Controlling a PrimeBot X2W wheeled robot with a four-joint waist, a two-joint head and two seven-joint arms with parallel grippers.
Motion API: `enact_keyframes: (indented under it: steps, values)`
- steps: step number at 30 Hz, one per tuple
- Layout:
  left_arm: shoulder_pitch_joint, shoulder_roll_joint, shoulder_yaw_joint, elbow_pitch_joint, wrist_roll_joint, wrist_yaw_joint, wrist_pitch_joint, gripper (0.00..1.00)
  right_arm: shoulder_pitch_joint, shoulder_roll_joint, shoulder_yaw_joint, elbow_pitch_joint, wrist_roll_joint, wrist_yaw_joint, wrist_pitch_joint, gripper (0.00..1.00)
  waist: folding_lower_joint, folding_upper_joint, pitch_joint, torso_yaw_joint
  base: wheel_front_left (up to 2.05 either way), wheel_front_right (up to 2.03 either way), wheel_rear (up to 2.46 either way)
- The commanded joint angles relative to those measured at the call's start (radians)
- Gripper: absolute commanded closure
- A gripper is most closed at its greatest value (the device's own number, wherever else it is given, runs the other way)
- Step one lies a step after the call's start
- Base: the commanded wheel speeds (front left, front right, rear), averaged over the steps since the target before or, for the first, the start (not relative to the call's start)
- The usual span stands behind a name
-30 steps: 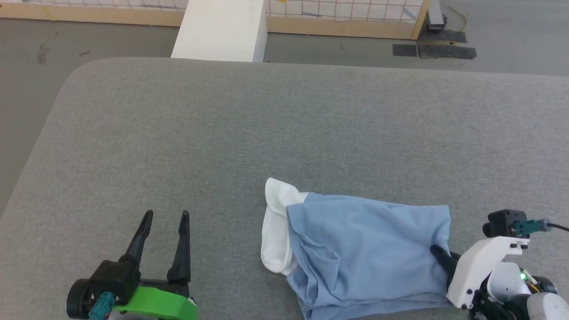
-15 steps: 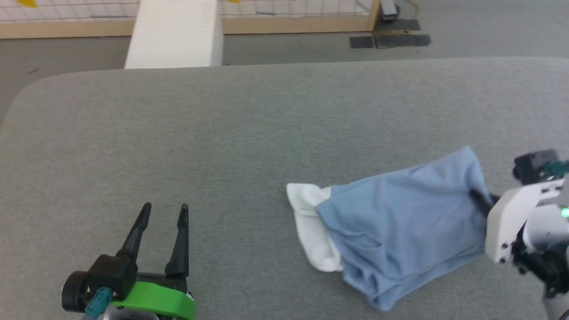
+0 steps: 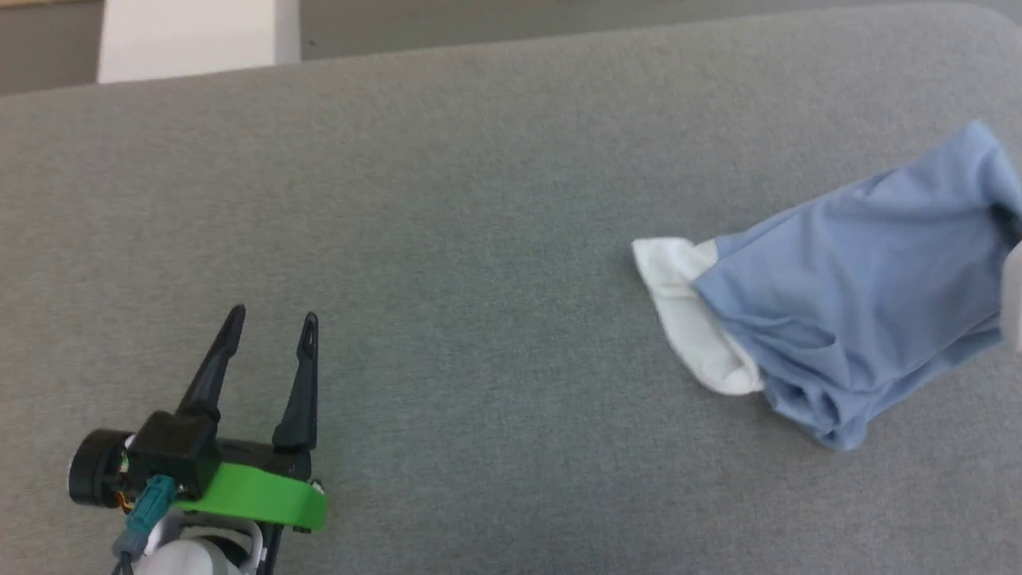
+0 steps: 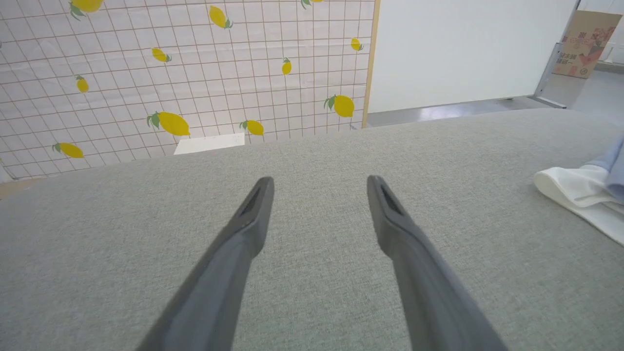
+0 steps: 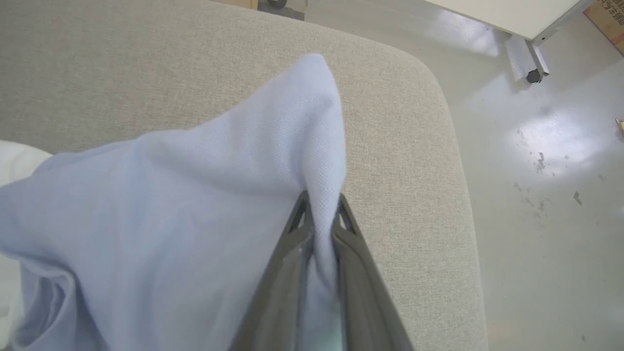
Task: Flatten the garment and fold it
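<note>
- Garment (image 3: 862,295): light blue knit, bunched, on the right part of the grey padded table (image 3: 479,200); long axis runs across the head view, white end toward the robot's left, blue end raised at the right.
- Right gripper (image 5: 319,202): fingers pinched tight on a blue fold of the garment.
- Left gripper (image 3: 272,314): fingers spread wide, nothing held, well apart from the garment.

The garment (image 3: 862,271), light blue with a white panel showing at one end, lies bunched near the right edge of the counter (image 3: 479,200), its other end lifted.
</note>
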Motion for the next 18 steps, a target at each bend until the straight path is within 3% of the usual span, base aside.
enact_keyframes:
  steps: [1,18]
  values:
    - [-0.022,0.012,0.002,-0.009,0.008,0.006,0.005,0.00,-0.029,-0.022,-0.007,0.007,-0.016,-0.002,-0.015,1.00,-0.0001,-0.0001,0.058,-0.041,0.00,0.00,0.00]
    - [-0.137,0.090,0.018,-0.149,0.057,0.018,0.081,0.00,-0.183,-0.159,-0.112,0.106,-0.076,-0.002,-0.118,1.00,-0.0001,-0.0001,0.288,-0.095,0.00,0.00,0.00]
